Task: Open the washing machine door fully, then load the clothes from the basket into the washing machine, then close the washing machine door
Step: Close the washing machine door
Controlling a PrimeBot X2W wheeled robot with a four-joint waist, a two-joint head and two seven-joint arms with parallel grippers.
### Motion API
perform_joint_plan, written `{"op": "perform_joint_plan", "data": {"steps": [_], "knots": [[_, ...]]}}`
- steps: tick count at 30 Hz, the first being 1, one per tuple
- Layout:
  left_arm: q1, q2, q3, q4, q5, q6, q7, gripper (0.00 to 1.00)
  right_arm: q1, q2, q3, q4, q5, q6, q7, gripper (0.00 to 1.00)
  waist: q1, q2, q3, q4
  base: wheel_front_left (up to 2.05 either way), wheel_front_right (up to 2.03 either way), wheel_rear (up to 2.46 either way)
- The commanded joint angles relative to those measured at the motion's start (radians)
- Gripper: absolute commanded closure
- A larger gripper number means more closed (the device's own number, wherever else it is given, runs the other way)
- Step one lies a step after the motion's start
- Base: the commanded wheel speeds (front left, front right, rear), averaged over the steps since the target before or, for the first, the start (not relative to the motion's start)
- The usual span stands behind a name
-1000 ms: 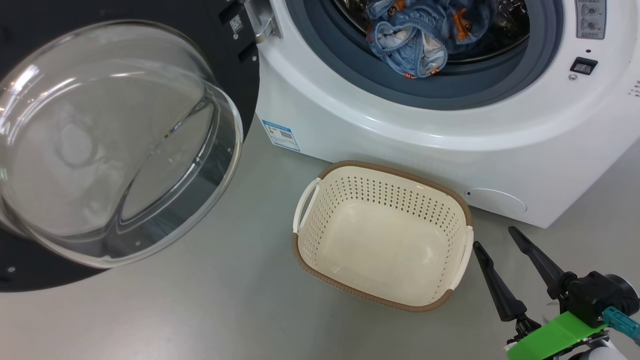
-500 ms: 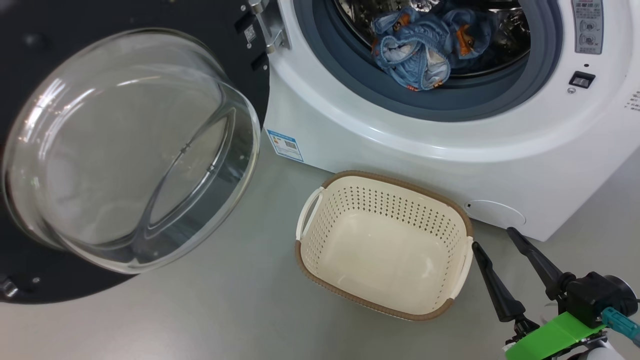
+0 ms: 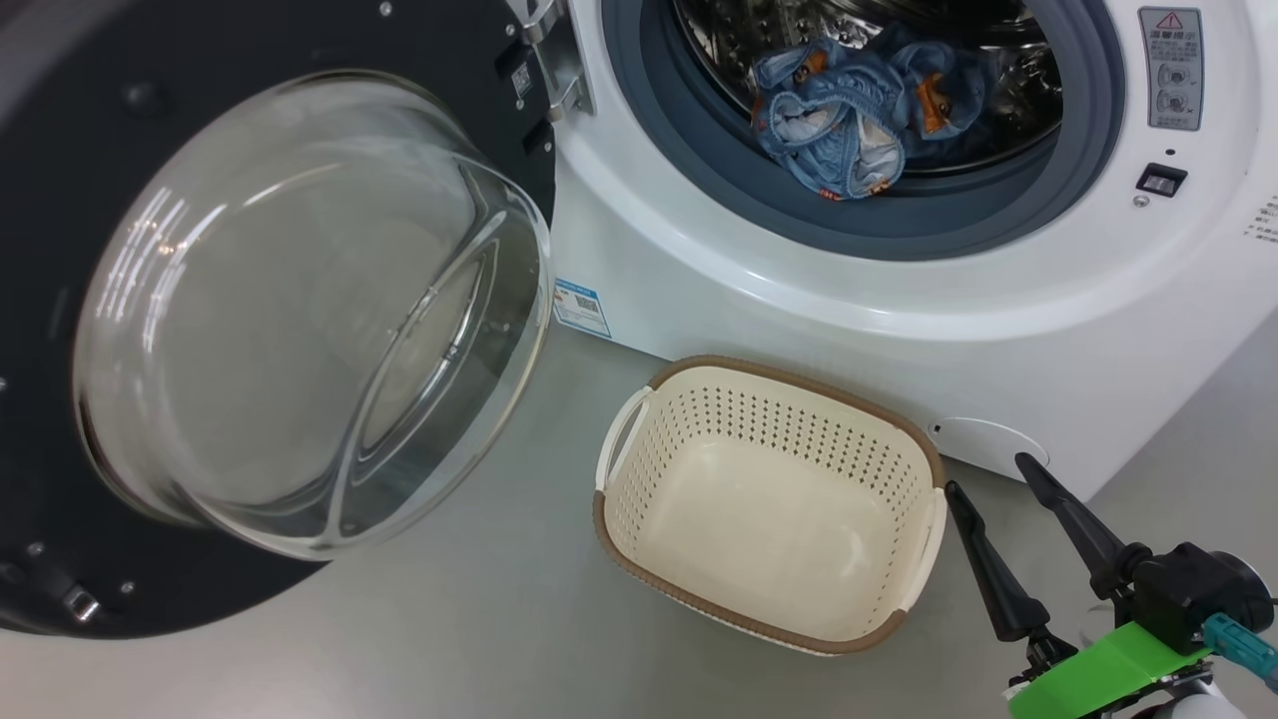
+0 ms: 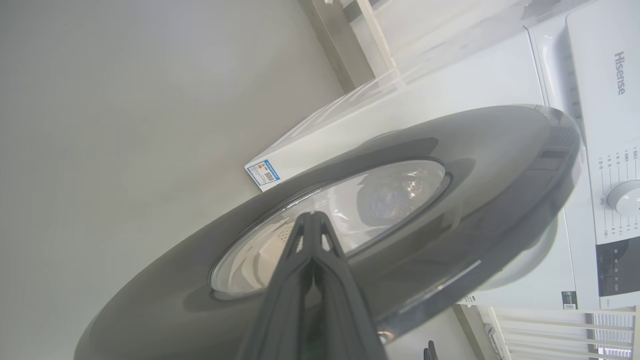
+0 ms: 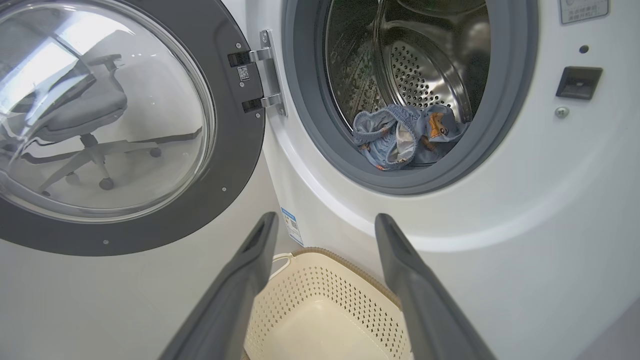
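Washing machine door (image 3: 300, 300) standing open, outer face right ahead of left gripper (image 4: 311, 220) jaws, pressed shut together. Clothes (image 3: 849, 140) inside washing machine (image 3: 799, 320) drum, well beyond right gripper (image 3: 985, 473) jaws, spread wide. Basket (image 3: 779, 374) just beside those jaws.

cream basket (image 3: 769, 599), blue orange-printed clothes (image 3: 849, 120)

My right hand (image 3: 988, 475) sits low, jaws spread wide, pointing forward. My left hand (image 4: 311, 217) is pinched tight, tips pressed together.
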Motion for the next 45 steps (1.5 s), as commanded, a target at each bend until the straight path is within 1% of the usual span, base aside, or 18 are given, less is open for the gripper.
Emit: {"op": "perform_joint_plan", "data": {"steps": [1,15,22,27,45], "knots": [[0.018,0.051,0.019,-0.053,-0.015,-0.007,0.027,1.0,0.008,-0.003,0.019,-0.02,0.005,0.008,-0.007,0.0,0.0,0.0,-0.009,0.001,0.0,0.0,0.0],[0.068,0.042,-0.018,-0.214,-0.044,-0.007,0.106,1.0,0.023,0.02,0.009,-0.019,0.008,0.008,-0.007,0.0,0.0,0.0,-0.053,-0.003,0.0,0.0,0.0],[0.088,0.028,-0.04,-0.288,-0.055,-0.005,0.143,1.0,0.034,0.031,0.0,-0.02,0.007,0.008,-0.007,0.0,0.0,0.0,-0.069,-0.013,0.0,0.0,0.0],[0.099,0.02,-0.049,-0.34,-0.07,-0.003,0.168,1.0,0.042,0.038,-0.009,-0.022,0.007,0.008,-0.007,0.0,0.0,0.0,-0.079,-0.025,0.0,0.0,0.0],[0.153,-0.026,-0.086,-0.582,-0.143,0.028,0.257,1.0,0.064,0.06,-0.037,-0.027,0.003,0.008,-0.007,0.0,0.0,0.0,-0.102,-0.084,0.0,0.0,0.0]]}}
